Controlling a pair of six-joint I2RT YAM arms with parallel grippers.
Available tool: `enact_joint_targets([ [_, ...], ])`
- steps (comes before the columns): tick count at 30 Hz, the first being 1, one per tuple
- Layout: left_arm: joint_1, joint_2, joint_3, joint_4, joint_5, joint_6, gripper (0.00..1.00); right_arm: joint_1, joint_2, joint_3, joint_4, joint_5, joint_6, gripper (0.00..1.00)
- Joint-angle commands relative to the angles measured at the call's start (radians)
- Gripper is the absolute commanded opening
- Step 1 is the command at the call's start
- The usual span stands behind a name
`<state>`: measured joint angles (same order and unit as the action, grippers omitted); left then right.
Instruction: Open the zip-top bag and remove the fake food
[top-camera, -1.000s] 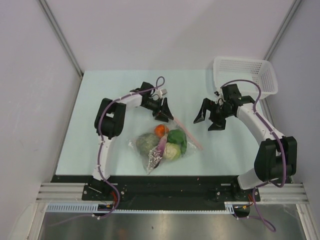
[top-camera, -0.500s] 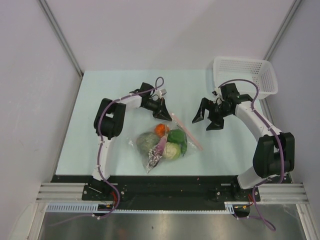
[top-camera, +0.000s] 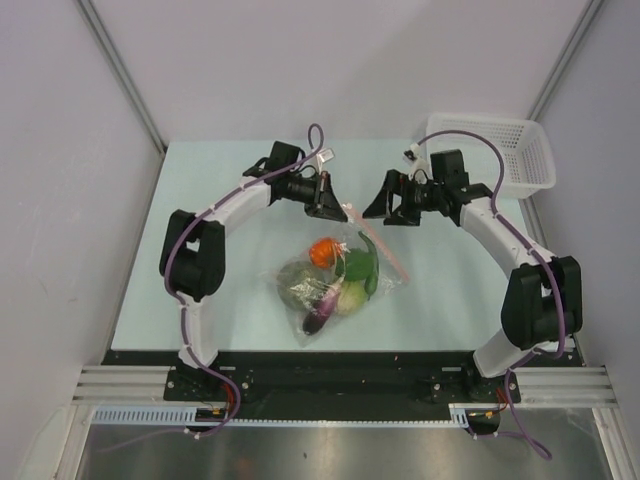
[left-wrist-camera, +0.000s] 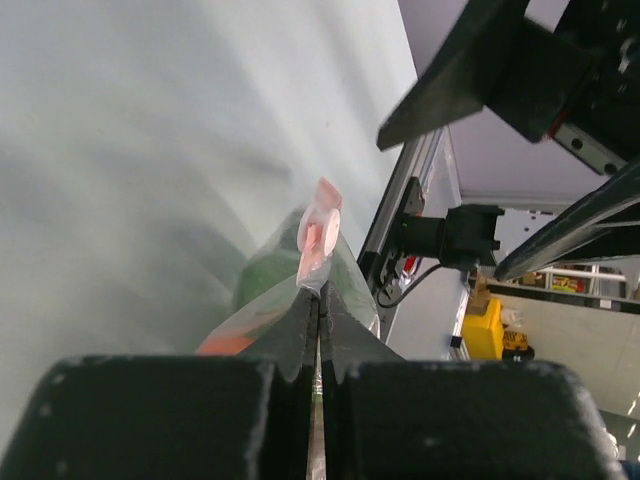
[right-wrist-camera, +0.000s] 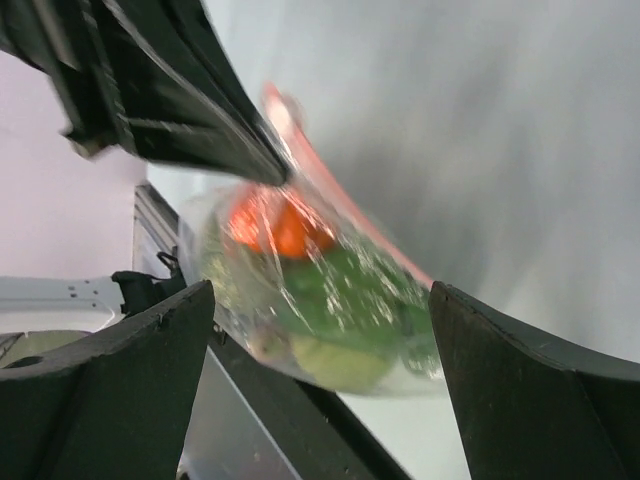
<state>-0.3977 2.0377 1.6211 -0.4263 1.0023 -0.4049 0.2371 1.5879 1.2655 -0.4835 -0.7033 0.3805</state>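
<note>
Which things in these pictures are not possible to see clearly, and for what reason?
- Top view: whether the zip strip of the zip-top bag is sealed or open; it is too small to tell.
- Left wrist view: most of the bag; the shut left claw, clamped on its edge, hides it.
- Right wrist view: the single pieces of fake food between the fingers of the open right claw; motion blur smears them.

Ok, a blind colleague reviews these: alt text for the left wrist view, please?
The left gripper, jaws shut, pinches the zip-top bag by its pink zip strip; green and orange fake food shows through the plastic.
</note>
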Motion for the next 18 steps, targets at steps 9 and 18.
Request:
enact_joint_targets([
  [9, -0.021, -0.162, -0.063, -0.048, 0.033, 0.100, 0.00, 0.053, 0.135, 0.020, 0.580, -0.257, 0.092, 0.84],
  [18, -0.021, -0.163, -0.056, -0.094, 0.048, 0.149, 0.00, 0.051, 0.216, -0.034, 0.778, -0.401, 0.170, 0.65],
])
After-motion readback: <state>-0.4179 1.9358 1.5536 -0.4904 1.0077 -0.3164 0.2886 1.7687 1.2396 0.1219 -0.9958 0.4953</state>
